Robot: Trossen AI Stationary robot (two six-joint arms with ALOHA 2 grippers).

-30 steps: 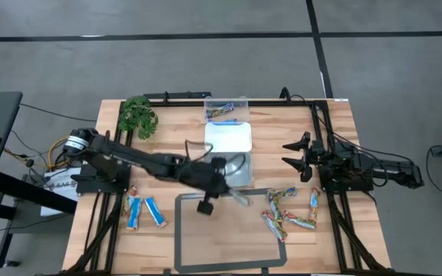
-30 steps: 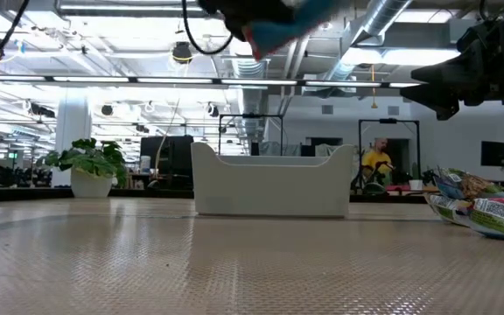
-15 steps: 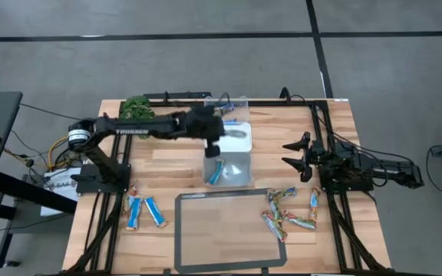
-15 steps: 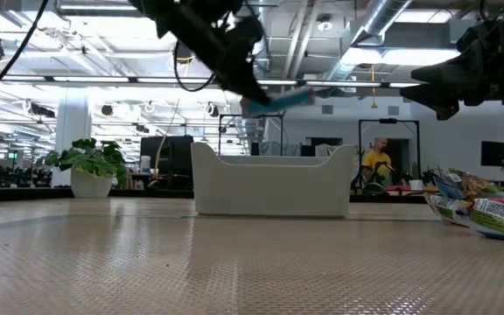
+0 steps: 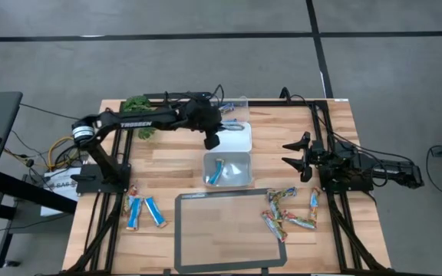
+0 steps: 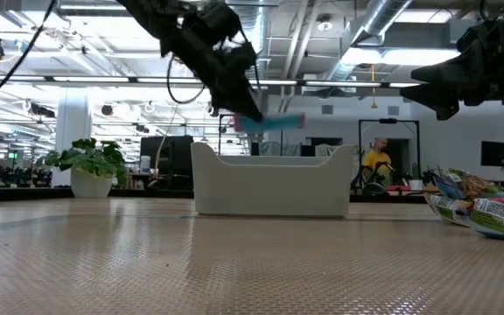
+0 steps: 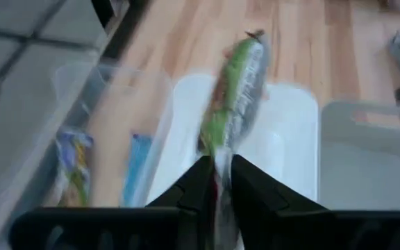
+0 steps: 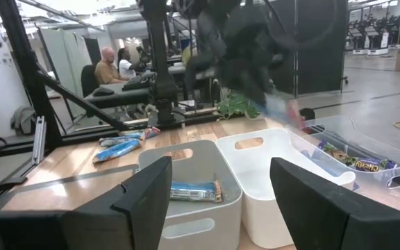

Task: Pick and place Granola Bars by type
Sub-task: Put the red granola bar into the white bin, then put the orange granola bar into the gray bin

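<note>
Left end effector (image 5: 212, 139): fingers pinched shut on a green-wrapped granola bar (image 7: 235, 94), above the middle white tub (image 5: 240, 146).
Held bar: motion-blurred; print unreadable, near end hidden between the fingers.
Right end effector (image 5: 291, 154): jaws spread wide, empty, at the table's (image 5: 167, 157) 3 o'clock edge.
Near tub (image 5: 242, 178): one blue bar (image 5: 218, 171) inside.
Clear tub (image 5: 240, 102): at 12 o'clock, a few bars in it, partly hidden by the arm.
Loose bars: mixed heap (image 5: 288, 213) at 4 o'clock; blue pair (image 5: 144, 211) at 8 o'clock.
</note>
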